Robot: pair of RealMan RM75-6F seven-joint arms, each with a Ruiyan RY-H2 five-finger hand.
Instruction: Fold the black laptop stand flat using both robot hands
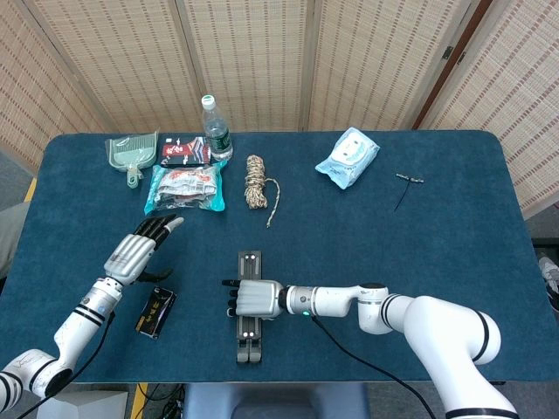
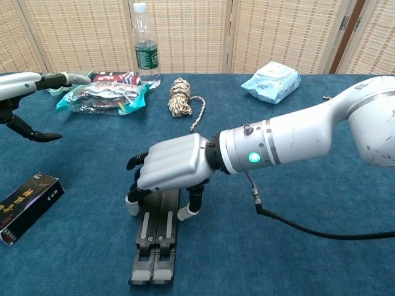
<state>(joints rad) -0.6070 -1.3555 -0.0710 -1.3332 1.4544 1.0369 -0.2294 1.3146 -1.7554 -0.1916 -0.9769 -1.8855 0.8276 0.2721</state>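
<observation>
The black laptop stand [image 1: 248, 336] lies on the blue table near its front edge, its two bars side by side and touching, flat on the cloth [image 2: 157, 237]. My right hand [image 1: 253, 298] sits on top of the stand's middle, palm down [image 2: 173, 169]. Its fingers come down on the stand's left side and the thumb on the right, gripping the bars between them. My left hand [image 1: 140, 249] hovers well to the left of the stand with its fingers spread and nothing in it [image 2: 24, 83].
A black box [image 1: 155, 312] lies between my left hand and the stand. At the back stand a water bottle [image 1: 215, 129], a rope coil [image 1: 257, 182], a snack bag [image 1: 185, 188], a green dustpan [image 1: 133, 153], a wipes pack [image 1: 348, 157] and a small tool [image 1: 406, 182].
</observation>
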